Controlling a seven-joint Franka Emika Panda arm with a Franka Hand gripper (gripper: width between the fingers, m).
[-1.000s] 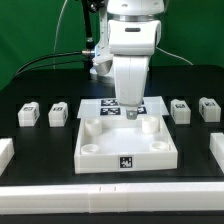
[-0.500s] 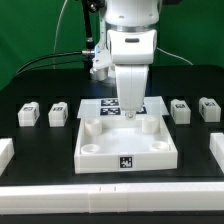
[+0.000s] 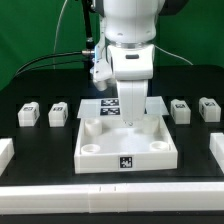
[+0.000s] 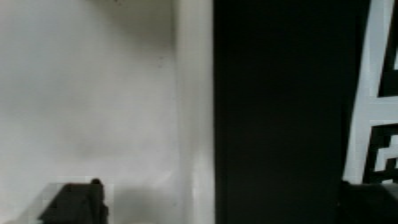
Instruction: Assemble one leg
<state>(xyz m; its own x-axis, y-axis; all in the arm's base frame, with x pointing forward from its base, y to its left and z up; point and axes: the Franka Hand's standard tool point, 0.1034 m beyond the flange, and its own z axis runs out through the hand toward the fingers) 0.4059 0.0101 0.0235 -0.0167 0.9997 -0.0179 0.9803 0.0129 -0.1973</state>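
Note:
Several legs, small white blocks with marker tags, stand in a row on the black table: two at the exterior view's left (image 3: 29, 114) (image 3: 59, 113) and two at its right (image 3: 180, 109) (image 3: 209, 108). The large white panel (image 3: 100, 160) with round corner sockets lies in the middle. My gripper (image 3: 130, 114) hangs low over the panel's back edge, far from every leg. In the wrist view the gripper (image 4: 219, 205) is open and empty. Its dark fingertips (image 4: 71, 203) stand wide apart, with the white panel (image 4: 89, 100) and a black strip of table below.
The marker board (image 3: 100, 105) lies behind the panel and shows in the wrist view (image 4: 377, 80). White rails border the table at the front (image 3: 110, 188), the exterior view's left (image 3: 5, 150) and its right (image 3: 218, 148). A green backdrop stands behind.
The arm has come down over the panel's back edge. The legs and the panel have not moved.

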